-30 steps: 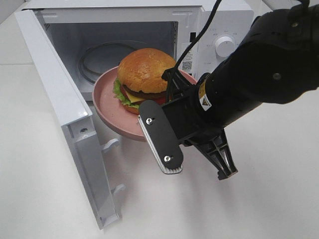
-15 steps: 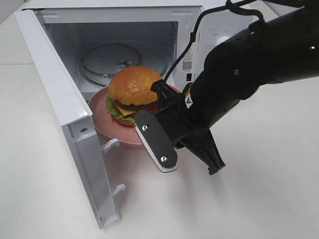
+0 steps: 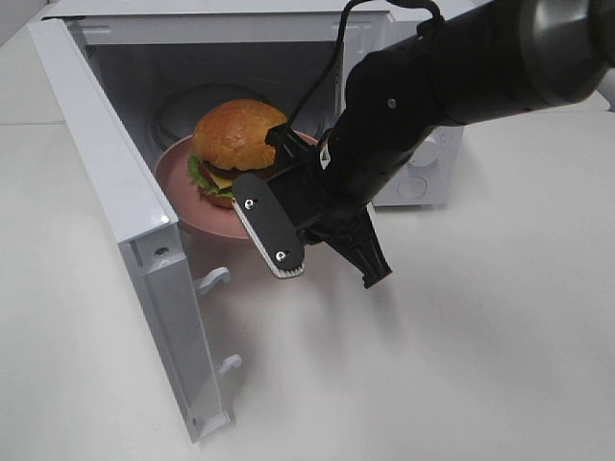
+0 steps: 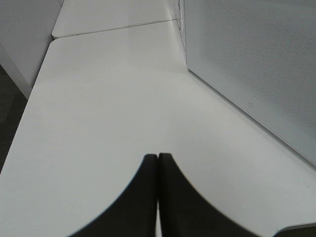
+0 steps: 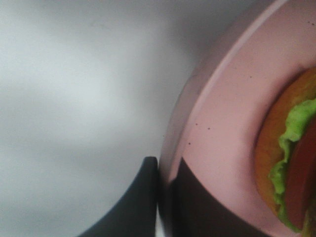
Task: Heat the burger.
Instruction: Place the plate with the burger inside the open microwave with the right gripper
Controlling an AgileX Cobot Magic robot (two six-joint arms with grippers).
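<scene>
The burger [image 3: 233, 134], with a golden bun, green lettuce and cheese, sits on a pink plate [image 3: 183, 187] at the mouth of the open microwave [image 3: 415, 182]. My right gripper [image 3: 293, 163] is shut on the plate's near rim and holds it over the cavity floor. The right wrist view shows that gripper [image 5: 165, 173] pinching the pink plate [image 5: 222, 138], with the burger [image 5: 291, 163] close by. My left gripper [image 4: 157, 163] is shut with nothing in it, over the white table beside the microwave door [image 4: 247, 59]. It is out of sight in the exterior view.
The microwave door [image 3: 125, 221] stands wide open to the left, its latch hooks toward the table front. The glass turntable [image 3: 173, 106] lies inside, behind the plate. White tabletop [image 3: 461, 365] spreads in front and to the right.
My right arm has carried the plate and burger leftward and farther back into the microwave opening. The grip on the rim is unchanged.
</scene>
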